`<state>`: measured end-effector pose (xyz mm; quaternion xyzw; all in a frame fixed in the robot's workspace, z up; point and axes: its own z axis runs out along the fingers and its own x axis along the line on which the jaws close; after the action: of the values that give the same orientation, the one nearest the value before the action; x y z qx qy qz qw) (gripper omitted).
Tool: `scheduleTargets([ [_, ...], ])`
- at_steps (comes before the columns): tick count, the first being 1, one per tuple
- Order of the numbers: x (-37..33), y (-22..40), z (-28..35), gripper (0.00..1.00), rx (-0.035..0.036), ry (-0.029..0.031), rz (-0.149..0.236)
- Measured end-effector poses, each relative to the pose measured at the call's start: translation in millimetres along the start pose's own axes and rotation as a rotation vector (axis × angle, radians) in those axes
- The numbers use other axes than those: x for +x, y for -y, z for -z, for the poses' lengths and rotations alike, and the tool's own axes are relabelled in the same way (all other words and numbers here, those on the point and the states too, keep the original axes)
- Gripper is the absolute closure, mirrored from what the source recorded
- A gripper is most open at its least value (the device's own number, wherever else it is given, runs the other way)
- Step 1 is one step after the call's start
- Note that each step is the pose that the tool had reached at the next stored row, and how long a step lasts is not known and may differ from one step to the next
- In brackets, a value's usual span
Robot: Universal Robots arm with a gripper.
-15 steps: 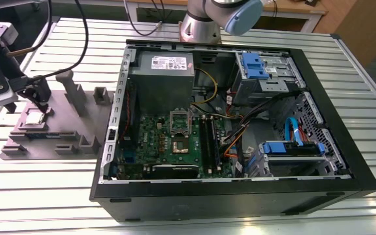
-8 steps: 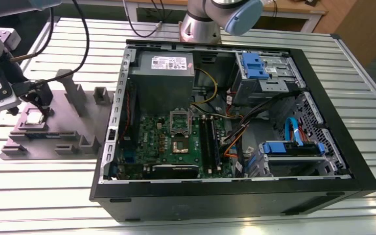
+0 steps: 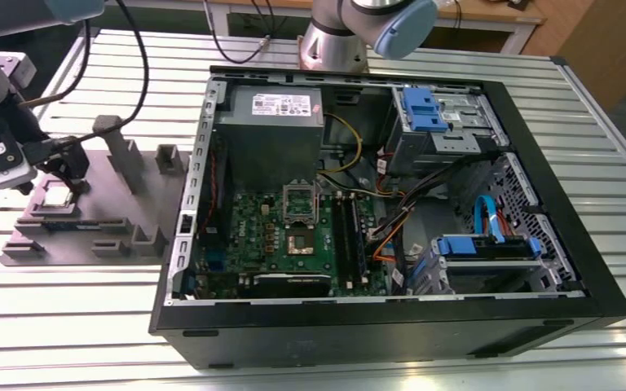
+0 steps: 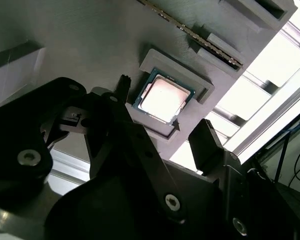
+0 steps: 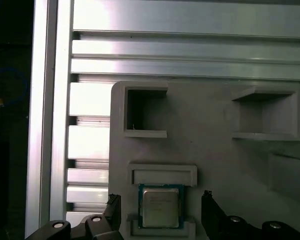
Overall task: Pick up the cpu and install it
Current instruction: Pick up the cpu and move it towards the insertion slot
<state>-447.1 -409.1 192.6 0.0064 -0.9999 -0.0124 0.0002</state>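
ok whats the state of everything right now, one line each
cpu: seated in its pocket on the grey fixture, not gripped
tool: open, one finger on either side of the cpu, not touching it
computer case: lying on its side, side panel off, inside exposed
cpu socket: looks open and empty

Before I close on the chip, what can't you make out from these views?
1. Height of the tool over the cpu: both wrist views lack depth, so contact is unclear.
2. Corner marking on the cpu: glare whitens its top in the second wrist view.
3. State of the motherboard socket: too small in the exterior view to judge pins or latch.
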Motion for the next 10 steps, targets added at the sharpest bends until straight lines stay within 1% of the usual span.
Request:
scheduleTargets([
  [3, 0.0, -1.0, -3.5, 0.26, -0.0001, -0.0001, 0.000],
  [8, 0.6, -1.0, -11.0, 0.26, -0.0001, 0.0000, -0.003],
  [10, 0.6, -1.0, -12.3, 0.26, 0.0000, -0.0001, -0.004],
])
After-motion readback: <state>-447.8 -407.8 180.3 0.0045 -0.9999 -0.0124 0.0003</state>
